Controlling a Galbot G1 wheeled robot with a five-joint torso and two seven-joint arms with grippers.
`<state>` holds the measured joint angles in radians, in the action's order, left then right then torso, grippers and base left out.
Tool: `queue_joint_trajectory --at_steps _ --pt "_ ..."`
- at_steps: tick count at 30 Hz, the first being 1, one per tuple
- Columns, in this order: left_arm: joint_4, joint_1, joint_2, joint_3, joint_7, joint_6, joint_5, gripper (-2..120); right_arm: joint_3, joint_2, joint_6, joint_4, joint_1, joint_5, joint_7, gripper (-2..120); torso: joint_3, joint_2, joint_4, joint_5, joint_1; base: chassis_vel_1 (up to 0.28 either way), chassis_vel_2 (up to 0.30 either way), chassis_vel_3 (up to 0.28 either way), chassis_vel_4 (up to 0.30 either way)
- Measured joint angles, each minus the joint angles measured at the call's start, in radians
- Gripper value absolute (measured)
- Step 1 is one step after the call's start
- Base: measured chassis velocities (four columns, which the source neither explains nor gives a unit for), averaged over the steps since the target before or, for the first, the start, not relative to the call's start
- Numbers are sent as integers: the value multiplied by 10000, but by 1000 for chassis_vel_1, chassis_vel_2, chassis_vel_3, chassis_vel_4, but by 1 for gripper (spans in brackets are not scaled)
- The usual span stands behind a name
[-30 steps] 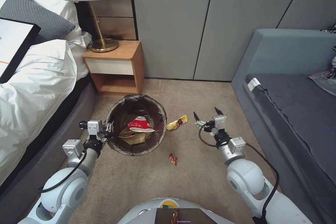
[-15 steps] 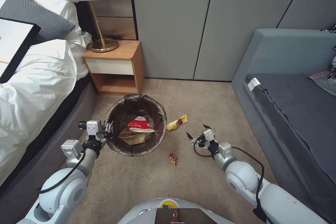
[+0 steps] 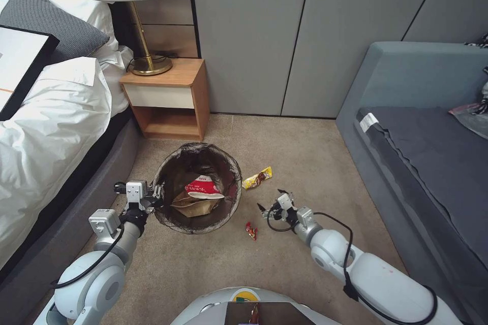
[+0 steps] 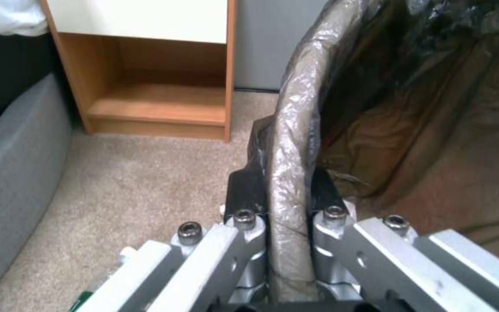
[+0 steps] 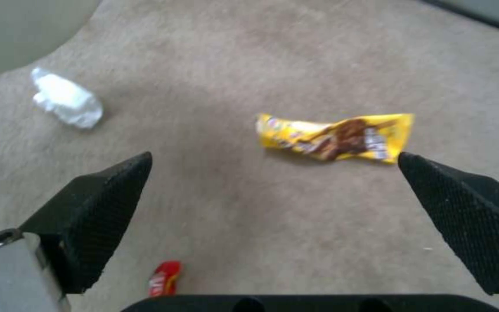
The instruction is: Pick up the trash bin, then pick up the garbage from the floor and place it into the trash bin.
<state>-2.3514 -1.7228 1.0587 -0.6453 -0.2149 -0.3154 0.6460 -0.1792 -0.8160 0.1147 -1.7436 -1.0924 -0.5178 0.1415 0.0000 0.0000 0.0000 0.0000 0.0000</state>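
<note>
Trash bin: the trash bin [image 3: 198, 188] stands left of centre on the carpet [image 3: 305, 152], in front of the nightstand; a thin dark bag liner [image 4: 293, 143] is folded over its rim.
Bin contents: a tan paper bag [image 3: 195, 202] lies inside with a red-and-white packet [image 3: 203, 187] on top of it.
Left gripper: the left gripper [image 3: 155, 195] is at the bin's left rim; in the left wrist view its black fingers [image 4: 244, 190] are clamped on the lined rim, one outside and one inside.
Yellow wrapper: the yellow wrapper [image 3: 257, 177] lies flat on the carpet just right of the bin, apart from it; in the right wrist view it lies beyond the fingertips, toward the right-hand one [image 5: 336, 138].
Red wrapper: a small red wrapper [image 3: 251, 231] lies on the carpet nearer the robot, to the near right of the bin.
White scrap: a crumpled white scrap [image 5: 65, 99] lies on the carpet in the right wrist view.
Right gripper: the right gripper [image 3: 271, 204] is low over the carpet between the two wrappers, jaws spread wide and holding nothing; its textured black fingers [image 5: 96, 208] point toward the floor.
Surroundings: the wooden nightstand [image 3: 168, 96] with a brass lamp [image 3: 137, 10] stands at the far left, the bed [image 3: 56, 106] lies along the left, and a grey sofa [image 3: 432, 142] lies along the right.
</note>
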Motion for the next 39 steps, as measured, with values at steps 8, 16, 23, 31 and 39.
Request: queue_joint_trajectory --at_steps 8,16,23,31,39 --pt "1 -34 118 -55 8 28 -22 4 -1290 -367 -373 1182 887 -153 -668 100 0 0 0 -1 0 0 0 0 0" --pt "31 31 150 -165 -8 40 9 4 -1888 -538 -395 1761 1111 -280 -804 100 0 0 0 -2 0 0 0 0 0" --pt "69 94 168 -186 -15 47 25 4 -2178 -766 -113 2190 1164 -603 -671 100 0 0 0 0 0 0 0 0 0" --pt "104 223 163 -141 -44 50 51 4 -2361 -1063 108 2701 1152 -767 -457 100 0 0 0 -1 0 0 0 0 0" --pt "109 192 141 -180 -57 93 96 4 -2525 -1410 201 3271 1257 -802 -269 100 0 0 0 -1 0 0 0 0 0"
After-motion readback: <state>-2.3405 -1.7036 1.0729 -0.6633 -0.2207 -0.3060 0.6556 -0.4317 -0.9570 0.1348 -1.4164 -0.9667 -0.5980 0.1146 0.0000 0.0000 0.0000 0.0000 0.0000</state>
